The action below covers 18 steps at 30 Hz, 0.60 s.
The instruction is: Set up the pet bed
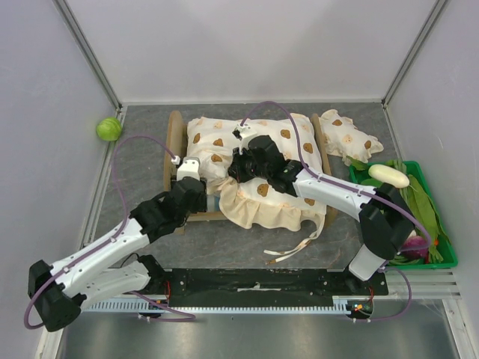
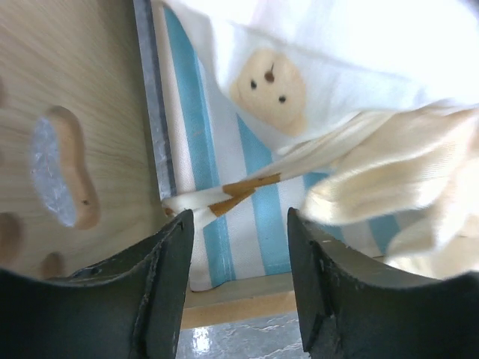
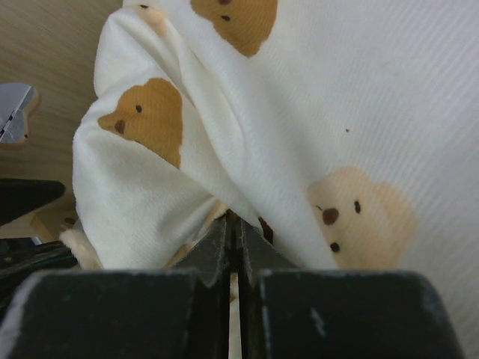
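Pet bed: the pet bed (image 1: 177, 146) stands in the middle of the table, its headboard (image 2: 82, 75) to the left in the top view, and most of it is under the cushion (image 1: 254, 142).
Cushion: it lies bunched and crooked, its near frilled edge hanging over the front rail, with loose ties on the table in front.
Right gripper: the right gripper (image 3: 233, 224) has its jaws pressed together, and we judge it pinches a fold of the cushion near the headboard end.
Left gripper: the left gripper (image 2: 239, 221) is spread wide and holds nothing; it hovers over the near headboard corner, above the striped base (image 2: 266, 217).
Tie: one tie (image 2: 239, 191) lies on the stripes just beside the headboard, between the open fingers.
Step in hand: we think it is seating the cushion flat inside the frame.
How to do it well: we should pull the pinched fold toward the headboard, low and slowly, so the frame does not slide.
Left arm's part: it may press the corner down or take the tie, but should not close on the rail.
Risk: a high lift could drag the whole cushion off the bed.
Small pillow: the small pillow (image 1: 348, 138) waits just beside the far end of the bed.
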### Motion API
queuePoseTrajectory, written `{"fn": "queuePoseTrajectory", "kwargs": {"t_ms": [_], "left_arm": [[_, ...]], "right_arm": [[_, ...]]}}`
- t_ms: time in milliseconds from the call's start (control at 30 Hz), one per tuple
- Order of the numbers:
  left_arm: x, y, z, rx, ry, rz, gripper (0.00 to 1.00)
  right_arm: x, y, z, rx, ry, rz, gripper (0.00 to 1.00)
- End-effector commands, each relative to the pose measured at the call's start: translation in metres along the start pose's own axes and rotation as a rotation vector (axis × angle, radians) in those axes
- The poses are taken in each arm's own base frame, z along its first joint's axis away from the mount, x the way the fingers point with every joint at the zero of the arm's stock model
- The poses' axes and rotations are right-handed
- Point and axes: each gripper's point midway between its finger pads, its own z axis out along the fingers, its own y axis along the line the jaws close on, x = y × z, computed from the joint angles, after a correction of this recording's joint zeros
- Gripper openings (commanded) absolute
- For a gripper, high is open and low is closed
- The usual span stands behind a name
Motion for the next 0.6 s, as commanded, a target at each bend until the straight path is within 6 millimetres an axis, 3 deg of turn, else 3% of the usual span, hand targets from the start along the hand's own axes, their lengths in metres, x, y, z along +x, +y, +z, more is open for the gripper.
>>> {"fn": "queuePoseTrajectory", "kwargs": {"t_ms": [0, 100, 267, 400, 567], "left_arm": [[-0.057, -0.006, -0.03, 0.081, -0.168, -0.083, 0.62], [-0.066, -0.005, -0.035, 0.088, -0.195, -0.049, 0.63], [-0.056, -0.009, -0.019, 0.105, -0.134, 0.08, 0.59], [-0.048, -0.014, -0.011, 0.206, -0.101, 0.071, 0.58], [-0.051, 0.005, -0.004, 0.209, -0.096, 0.022, 0.58]], "right_arm": [[-0.025, -0.009, 0.0, 0.027, -0.061, 0.003, 0.03], [-0.024, -0.01, 0.001, 0.028, -0.059, 0.005, 0.03], [-0.028, -0.009, 0.0, 0.022, -0.064, 0.005, 0.03], [-0.028, -0.01, -0.001, 0.025, -0.063, 0.005, 0.03], [-0.031, -0.01, -0.003, 0.023, -0.069, 0.002, 0.03]]}}
